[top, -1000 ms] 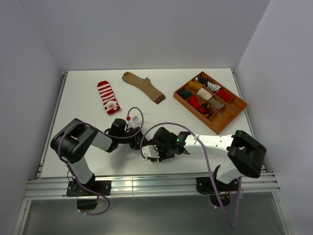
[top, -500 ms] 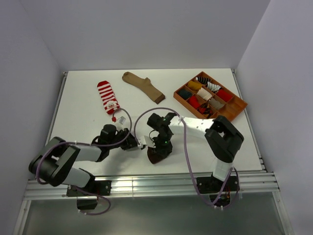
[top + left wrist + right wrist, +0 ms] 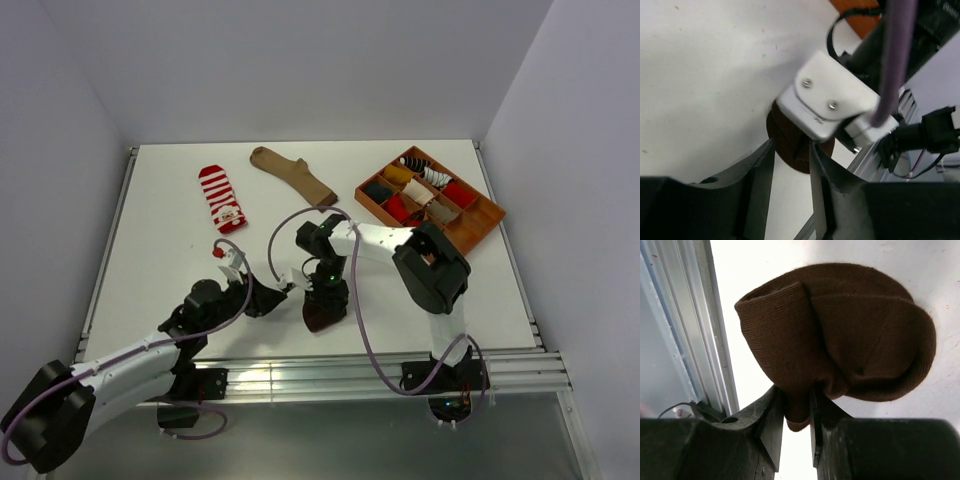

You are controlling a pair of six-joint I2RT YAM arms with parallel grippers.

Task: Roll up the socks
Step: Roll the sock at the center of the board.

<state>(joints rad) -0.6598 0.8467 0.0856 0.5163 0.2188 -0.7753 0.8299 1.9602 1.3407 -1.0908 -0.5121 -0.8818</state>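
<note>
Tabletop (image 3: 160,250) carries the bunched brown sock (image 3: 322,314) at its near edge, about six o'clock. Right fingers (image 3: 771,432) clamp one fold from above; left fingers (image 3: 756,190), parted and empty, point at it from nine o'clock, just beside it, the only free pair.

My table (image 3: 170,270) is white and flat. Plain pale walls stand round it on three sides: the back wall (image 3: 300,70), the left wall (image 3: 50,200) and the right wall (image 3: 585,170). A shiny metal rail (image 3: 330,380) runs along the near edge, and light gleams on it. Below the rail I see a grey floor (image 3: 330,440). The light is soft and even.
</note>
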